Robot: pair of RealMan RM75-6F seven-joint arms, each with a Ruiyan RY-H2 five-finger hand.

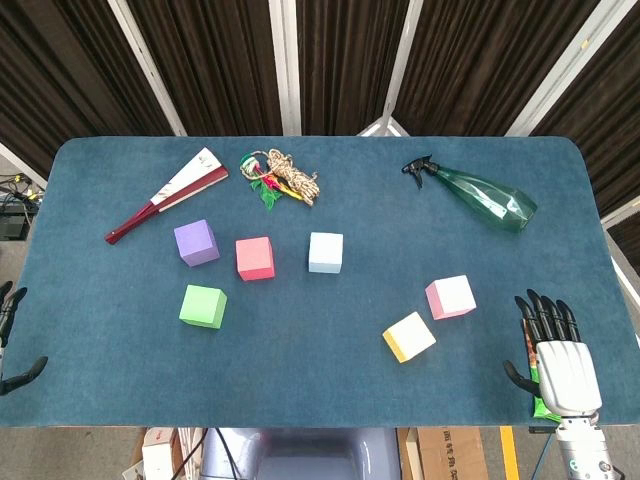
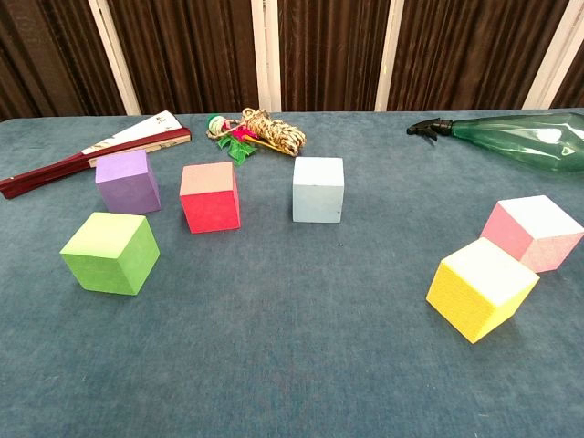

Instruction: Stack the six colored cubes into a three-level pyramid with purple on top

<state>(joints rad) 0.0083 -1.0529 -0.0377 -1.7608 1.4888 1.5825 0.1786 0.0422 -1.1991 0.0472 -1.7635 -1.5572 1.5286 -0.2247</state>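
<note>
Pyramid: nothing stacked; six foam cubes lie apart on the blue cloth beyond my fingers, purple cube (image 1: 196, 242) far-left of my right hand (image 1: 560, 355), open, empty; left hand (image 1: 12, 340) also open, empty.

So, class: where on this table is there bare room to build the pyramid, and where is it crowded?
Free: the middle, between the light blue cube and yellow cube, and the near edge below the green cube. Crowded: the far left, around the fan, rope and purple cube.
</note>
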